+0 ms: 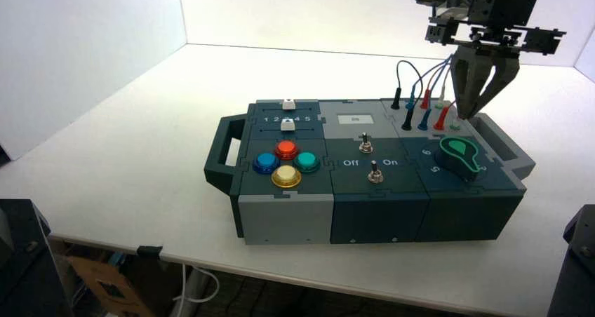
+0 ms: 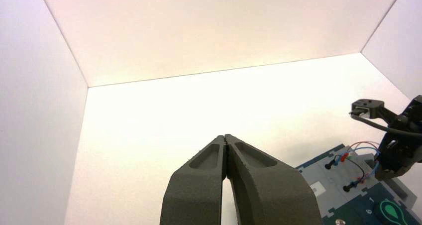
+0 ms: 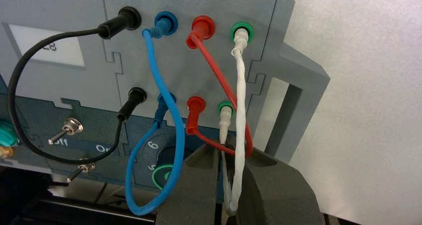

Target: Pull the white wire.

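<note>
The white wire [image 3: 240, 100] runs from two pale plugs in green-ringed sockets at the box's back right corner and hangs as a narrow loop. My right gripper [image 3: 233, 154] is shut on that loop, with only the front plug's white strand pinched between its dark fingers [image 3: 199, 185]. The red wire [image 3: 219, 80] crosses just over the fingertips. In the high view the right gripper [image 1: 471, 113] points down onto the wire sockets, where the white wire [image 1: 443, 92] rises. My left gripper [image 2: 226, 138] is shut on nothing, held off to the left of the box.
Black wire [image 3: 15, 95] and blue wire [image 3: 176, 150] loop beside the red one. The box [image 1: 379, 205] carries a green knob [image 1: 461, 154], two toggle switches [image 1: 365, 146], coloured buttons [image 1: 286, 150] and a handle [image 3: 298, 100] close to the right gripper.
</note>
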### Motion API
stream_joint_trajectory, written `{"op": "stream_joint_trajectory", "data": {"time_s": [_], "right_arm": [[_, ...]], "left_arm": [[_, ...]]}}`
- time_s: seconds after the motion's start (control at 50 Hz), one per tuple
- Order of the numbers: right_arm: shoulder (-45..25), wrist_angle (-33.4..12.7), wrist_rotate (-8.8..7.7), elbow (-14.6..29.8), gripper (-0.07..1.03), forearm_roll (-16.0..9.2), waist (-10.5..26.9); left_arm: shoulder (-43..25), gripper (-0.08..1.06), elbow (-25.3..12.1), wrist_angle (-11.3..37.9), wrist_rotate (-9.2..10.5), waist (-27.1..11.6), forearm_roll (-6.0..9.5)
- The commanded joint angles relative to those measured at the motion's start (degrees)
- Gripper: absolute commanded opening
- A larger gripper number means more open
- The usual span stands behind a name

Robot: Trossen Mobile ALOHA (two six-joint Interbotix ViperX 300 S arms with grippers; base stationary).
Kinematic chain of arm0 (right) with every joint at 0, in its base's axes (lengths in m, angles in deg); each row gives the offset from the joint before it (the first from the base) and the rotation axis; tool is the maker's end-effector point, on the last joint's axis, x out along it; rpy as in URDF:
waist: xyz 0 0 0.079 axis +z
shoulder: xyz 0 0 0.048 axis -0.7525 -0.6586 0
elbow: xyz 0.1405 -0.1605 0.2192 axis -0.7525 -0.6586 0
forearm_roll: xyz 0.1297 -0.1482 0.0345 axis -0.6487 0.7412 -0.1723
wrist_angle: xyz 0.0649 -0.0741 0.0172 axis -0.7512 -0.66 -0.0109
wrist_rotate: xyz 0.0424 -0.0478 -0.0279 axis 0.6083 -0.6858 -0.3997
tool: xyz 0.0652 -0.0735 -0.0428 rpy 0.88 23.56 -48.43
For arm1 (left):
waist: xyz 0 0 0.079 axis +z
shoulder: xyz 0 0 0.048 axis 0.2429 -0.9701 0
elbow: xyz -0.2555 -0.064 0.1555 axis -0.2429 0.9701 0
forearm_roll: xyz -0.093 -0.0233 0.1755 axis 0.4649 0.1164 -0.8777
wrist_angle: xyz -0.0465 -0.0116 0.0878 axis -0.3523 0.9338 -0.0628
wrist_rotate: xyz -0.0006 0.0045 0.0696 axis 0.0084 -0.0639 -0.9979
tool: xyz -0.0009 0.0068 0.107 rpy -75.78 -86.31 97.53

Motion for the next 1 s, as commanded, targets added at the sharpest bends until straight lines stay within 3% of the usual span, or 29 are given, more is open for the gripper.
{"op": "stream_joint_trajectory", "data": {"time_s": [0.02, 0.36, 0.7, 1.0], "right_arm": [[2.2, -0.44, 0.0, 2.37, -0.02, -0.18, -0.18], [4.31, -3.16, 0.09, 3.87, -0.02, 0.44, -0.18], [4.22, -4.48, 1.14, 4.92, -0.02, 4.39, -0.53], [3.25, -6.15, 1.14, 6.42, -0.02, 7.82, -3.52]], "left_arm": [[0.09, -0.03, -1.93, -0.62, -0.26, 0.09, -0.09], [0.09, -0.03, -2.11, -0.7, -0.18, 0.0, -0.09], [0.35, -0.03, -2.37, -0.7, -0.18, 0.09, -0.09], [0.44, -0.03, -2.46, -0.62, -0.26, 0.09, -0.09]]}}
